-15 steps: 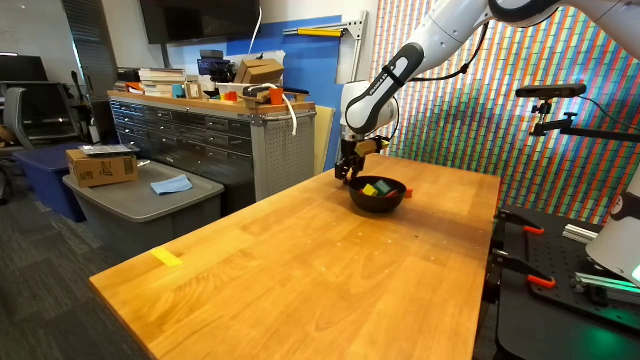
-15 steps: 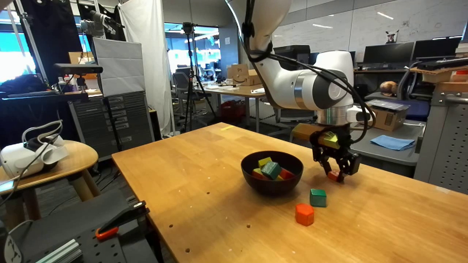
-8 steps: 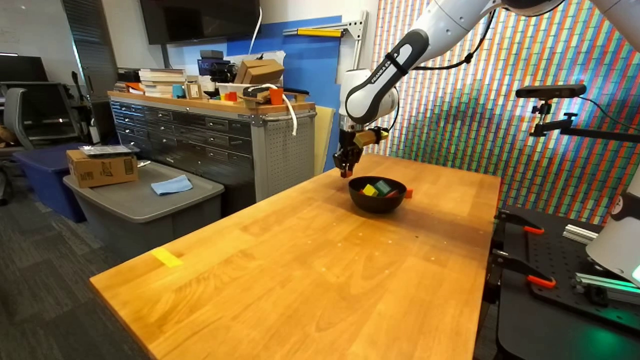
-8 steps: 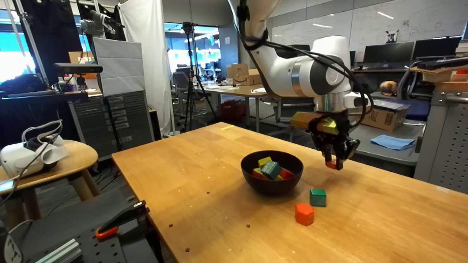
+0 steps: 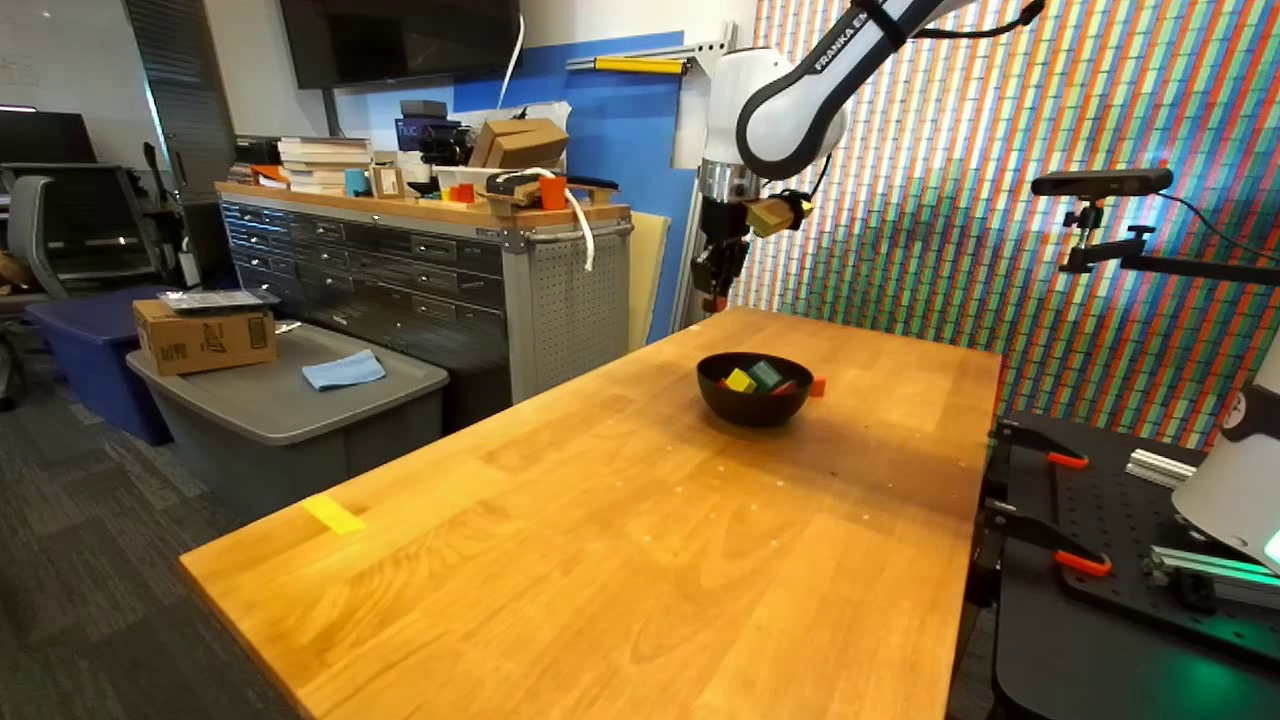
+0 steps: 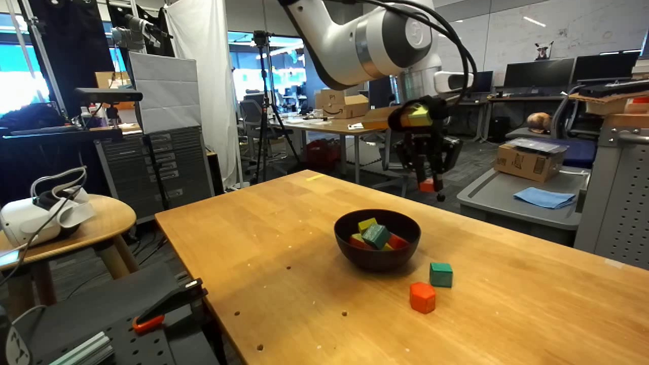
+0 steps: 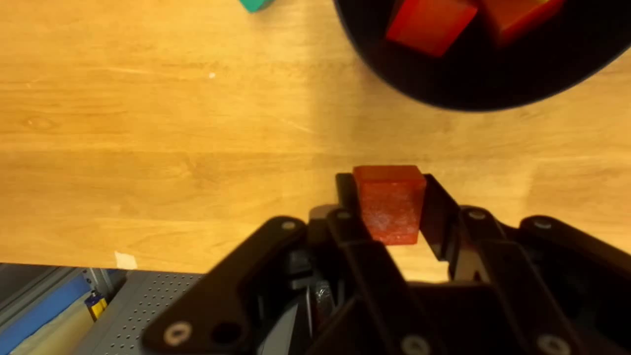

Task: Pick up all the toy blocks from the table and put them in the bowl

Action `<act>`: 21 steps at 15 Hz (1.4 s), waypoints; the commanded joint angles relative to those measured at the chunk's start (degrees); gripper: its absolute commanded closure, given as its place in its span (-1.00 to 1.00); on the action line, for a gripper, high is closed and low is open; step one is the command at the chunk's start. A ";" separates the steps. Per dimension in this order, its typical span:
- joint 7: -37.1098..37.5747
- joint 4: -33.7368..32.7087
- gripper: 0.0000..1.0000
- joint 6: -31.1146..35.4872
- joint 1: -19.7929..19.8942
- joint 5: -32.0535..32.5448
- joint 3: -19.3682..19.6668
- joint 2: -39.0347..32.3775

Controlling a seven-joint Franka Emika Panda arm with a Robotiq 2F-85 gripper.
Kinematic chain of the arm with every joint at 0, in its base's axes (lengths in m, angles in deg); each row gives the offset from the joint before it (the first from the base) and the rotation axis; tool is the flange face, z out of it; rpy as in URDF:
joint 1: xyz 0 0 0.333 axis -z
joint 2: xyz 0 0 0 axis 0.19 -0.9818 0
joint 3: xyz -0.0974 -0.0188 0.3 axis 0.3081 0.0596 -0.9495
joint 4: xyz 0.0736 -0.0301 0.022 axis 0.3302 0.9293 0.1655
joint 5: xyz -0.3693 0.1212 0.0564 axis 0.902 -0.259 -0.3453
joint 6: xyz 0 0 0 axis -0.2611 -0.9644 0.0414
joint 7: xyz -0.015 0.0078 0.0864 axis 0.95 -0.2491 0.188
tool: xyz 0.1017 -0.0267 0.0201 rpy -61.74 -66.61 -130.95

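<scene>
Orange-tan wood: the table (image 6: 507,304), across the lower frame in an exterior view. Black bowl (image 6: 377,261), just below mid-frame, presumably set there for short carries; overlap hides how many toy blocks (image 6: 376,236) it holds. Gripper (image 7: 392,198), lower centre of the wrist view, clamped on opposite sides of a red block (image 7: 390,211), held aloft, likely to clear the bowl. Orange block (image 6: 422,297) and green block (image 6: 440,275), lower right in an exterior view, uncollected.
</scene>
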 commanded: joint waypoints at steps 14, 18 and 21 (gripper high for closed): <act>7.24 27.06 -1.00 8.96 -0.74 2.11 -1.17 18.65; 9.29 30.98 -1.00 8.33 3.52 -1.00 0.41 22.54; 11.50 31.87 -1.00 7.78 6.82 -2.86 1.72 21.47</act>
